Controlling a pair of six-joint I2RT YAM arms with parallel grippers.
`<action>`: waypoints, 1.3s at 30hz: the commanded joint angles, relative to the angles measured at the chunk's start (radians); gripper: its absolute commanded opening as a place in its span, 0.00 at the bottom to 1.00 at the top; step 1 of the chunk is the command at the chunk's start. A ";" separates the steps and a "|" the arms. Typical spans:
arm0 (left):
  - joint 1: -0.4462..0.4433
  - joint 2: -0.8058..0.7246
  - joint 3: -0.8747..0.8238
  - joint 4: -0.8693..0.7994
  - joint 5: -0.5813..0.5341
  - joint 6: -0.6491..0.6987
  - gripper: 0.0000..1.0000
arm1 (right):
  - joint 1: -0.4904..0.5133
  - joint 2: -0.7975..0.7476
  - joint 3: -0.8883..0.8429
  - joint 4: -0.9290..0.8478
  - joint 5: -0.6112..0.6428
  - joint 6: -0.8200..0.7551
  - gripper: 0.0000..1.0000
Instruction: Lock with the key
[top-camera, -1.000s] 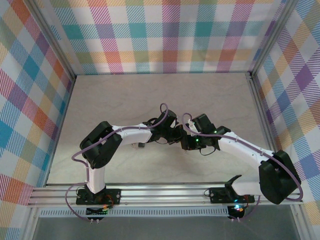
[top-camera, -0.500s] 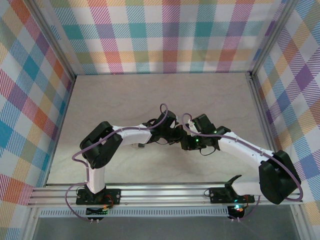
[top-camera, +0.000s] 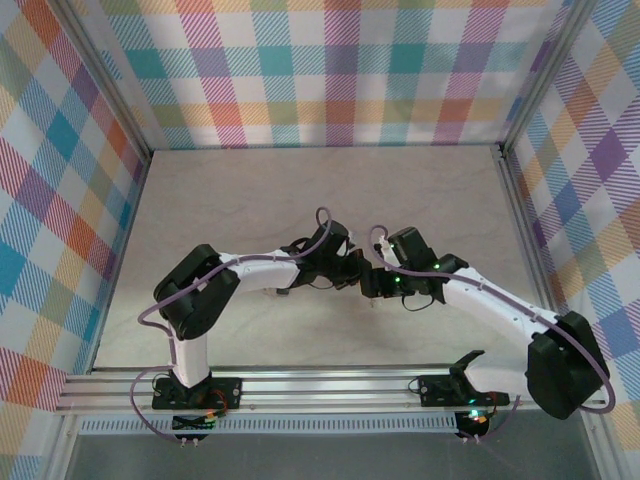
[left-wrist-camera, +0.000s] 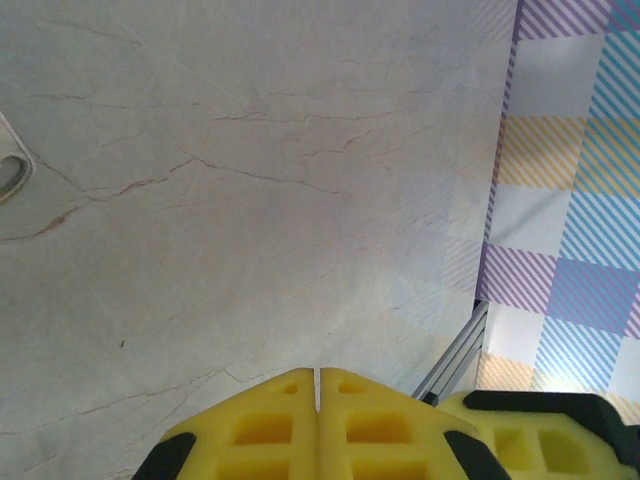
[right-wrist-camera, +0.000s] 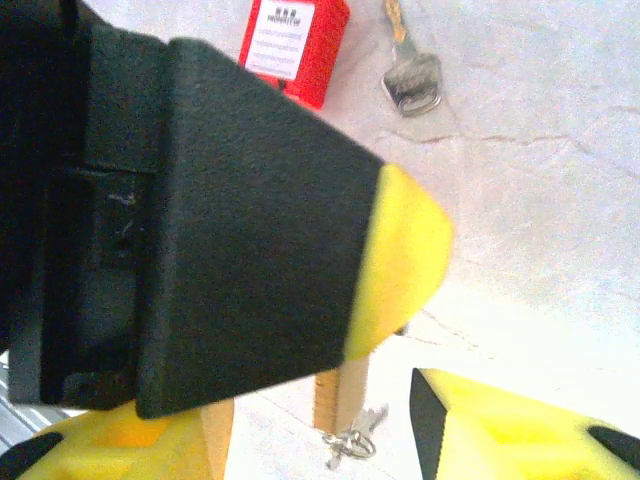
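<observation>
Seen from the right wrist, the red padlock (right-wrist-camera: 295, 45) lies on the table (right-wrist-camera: 540, 150) at twelve o'clock from the parted right gripper (right-wrist-camera: 300, 445), with a key (right-wrist-camera: 410, 75) at the padlock's three o'clock, its blade pointing to twelve, while the left gripper (left-wrist-camera: 316, 385) is pressed shut.

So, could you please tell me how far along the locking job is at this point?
Nothing looks done yet: the red lock lies on the table with a key beside it, not inserted. In hand: nothing is gripped. The right gripper has its jaws open by a small key ring, and the left gripper has its jaws shut with nothing seen between them. Still to do: grasp a key, insert it, turn it.
</observation>
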 joint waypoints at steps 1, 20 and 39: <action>0.028 -0.055 -0.028 0.026 0.008 -0.006 0.00 | 0.001 -0.056 -0.023 0.017 0.047 -0.001 0.54; 0.076 -0.180 -0.167 0.327 -0.003 -0.031 0.00 | -0.002 -0.294 -0.159 0.215 -0.145 0.060 0.71; 0.047 -0.198 -0.123 0.133 -0.044 0.030 0.00 | 0.038 -0.128 -0.026 0.176 0.021 0.002 0.54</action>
